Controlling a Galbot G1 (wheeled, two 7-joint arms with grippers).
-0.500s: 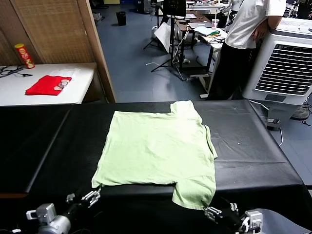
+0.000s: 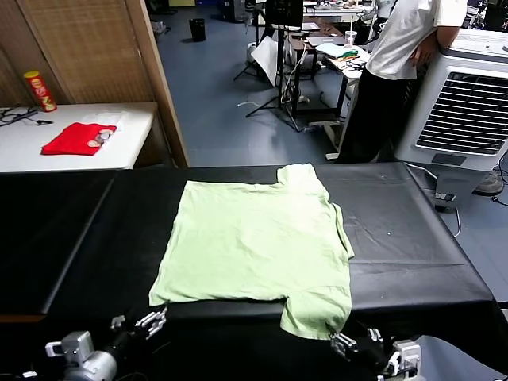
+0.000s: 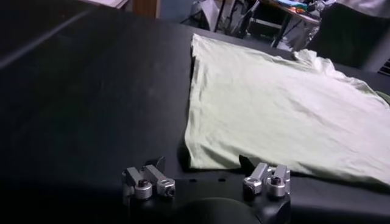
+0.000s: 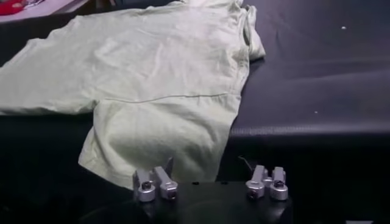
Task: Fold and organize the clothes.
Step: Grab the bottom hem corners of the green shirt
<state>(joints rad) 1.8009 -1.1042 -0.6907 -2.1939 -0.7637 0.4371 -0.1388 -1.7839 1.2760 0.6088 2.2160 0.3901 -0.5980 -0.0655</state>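
Pale green T-shirt (image 2: 258,242) lies flat on black table (image 2: 413,230), approx. centred, collar end toward right; one sleeve (image 2: 317,311) hangs over near edge, w/ fabric draped past table lip. Far sleeve bunched at top near collar. L gripper (image 2: 147,321) sits low at near edge, right at shirt's near-left corner, not touching cloth; wrist view shows its jaws parted wide, shirt corner between them. R gripper (image 2: 353,346) sits below near edge, just under the hanging sleeve; jaws apart in wrist view, holding nothing, sleeve hem close in front of fingertips (image 4: 152,182). Bkgd: white side table (image 2: 119,151) w/ red cloth (image 2: 75,137) and can (image 2: 38,90); person (image 2: 401,55) stands beside grey cooler (image 2: 468,103).
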